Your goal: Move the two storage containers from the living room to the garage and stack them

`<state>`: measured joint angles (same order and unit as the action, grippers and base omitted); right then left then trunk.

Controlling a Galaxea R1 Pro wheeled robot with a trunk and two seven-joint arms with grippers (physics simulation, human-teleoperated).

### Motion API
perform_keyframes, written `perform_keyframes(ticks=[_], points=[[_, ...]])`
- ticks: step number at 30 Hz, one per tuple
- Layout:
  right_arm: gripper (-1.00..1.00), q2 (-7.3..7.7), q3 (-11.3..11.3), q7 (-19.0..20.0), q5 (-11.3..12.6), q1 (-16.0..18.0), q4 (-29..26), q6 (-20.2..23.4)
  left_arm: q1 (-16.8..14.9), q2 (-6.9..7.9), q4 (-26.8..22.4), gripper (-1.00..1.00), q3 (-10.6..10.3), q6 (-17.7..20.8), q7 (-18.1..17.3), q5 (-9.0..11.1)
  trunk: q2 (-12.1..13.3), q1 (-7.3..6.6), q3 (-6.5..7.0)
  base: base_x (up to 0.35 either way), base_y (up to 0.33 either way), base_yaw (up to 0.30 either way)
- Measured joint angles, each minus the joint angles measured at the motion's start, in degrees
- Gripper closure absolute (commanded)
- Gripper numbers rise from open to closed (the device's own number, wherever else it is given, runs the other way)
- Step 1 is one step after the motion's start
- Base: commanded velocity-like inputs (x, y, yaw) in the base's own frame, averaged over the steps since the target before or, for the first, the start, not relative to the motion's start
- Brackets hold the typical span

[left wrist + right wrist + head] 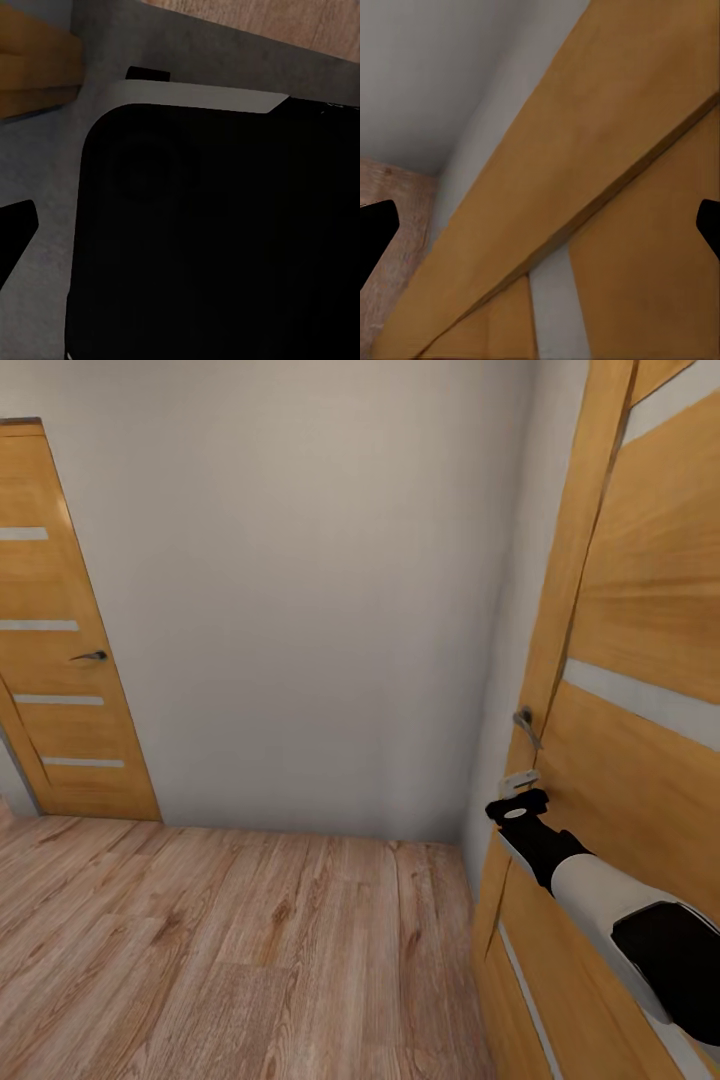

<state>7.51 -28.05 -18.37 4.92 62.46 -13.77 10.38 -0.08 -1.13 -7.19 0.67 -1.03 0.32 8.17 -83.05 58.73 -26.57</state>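
Robot is in a wood-floored hallway (230, 950) facing a plain pale wall (300, 590). No red-orange containers in these frames, and no grey concrete, so I judge this is neither living room nor garage: it's transit.

Right arm (600, 890) is reached out against the near wooden door (640, 760) on the right. Right tool (518, 800) sits just below the lever handle (524, 722), touching or almost touching the door face; I can't tell which. In the right wrist view both fingertips (375, 236) sit at opposite edges of the frame with only door panel and a frosted strip (556, 307) between them, so the tool is spread wide and carries nothing.

Left wrist view is mostly a dark rounded body with a pale edge (202, 97), likely the robot's own housing, over grey surface. 1 dark fingertip (13, 232) at the edge; can't tell the left tool's state from that.

A 2nd wooden door (60, 640) at far left, shut, well apart from the arm.

Progress, as judged: nothing in hand, 0 containers confirmed placed. The door looks like the step in hand. Whether either container is already in the garage can't be told here; stacking remains unverified.
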Motion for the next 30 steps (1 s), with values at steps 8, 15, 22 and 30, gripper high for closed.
perform_keyframes(ticks=[8,15,22,30], points=[[-1.0,1.81,-0.29,0.17,0.28,0.01,-0.11,-0.07,-0.01,0.02,0.02,-1.0,-0.01,-0.01,0.0,0.0,0.0,0.0,0.0,0.0,0.0,0.0],[-1.0,1.74,-0.27,0.18,0.31,0.01,-0.11,-0.12,-0.01,0.04,0.02,-1.0,-0.01,-0.01,0.0,0.0,0.0,0.0,0.0,0.0,0.0,0.0],[-1.0,1.58,1.54,0.26,0.08,0.02,-0.39,-0.14,-0.01,0.07,0.02,-1.0,-0.01,-0.01,0.0,0.0,0.0,0.0,0.0,0.0,0.0,0.0],[-1.0,1.33,4.69,0.43,-0.17,0.0,-1.01,-0.2,-0.01,0.08,0.02,-1.0,-0.01,-0.01,0.0,0.0,-0.01,0.0,0.0,0.0,0.0,0.0]])
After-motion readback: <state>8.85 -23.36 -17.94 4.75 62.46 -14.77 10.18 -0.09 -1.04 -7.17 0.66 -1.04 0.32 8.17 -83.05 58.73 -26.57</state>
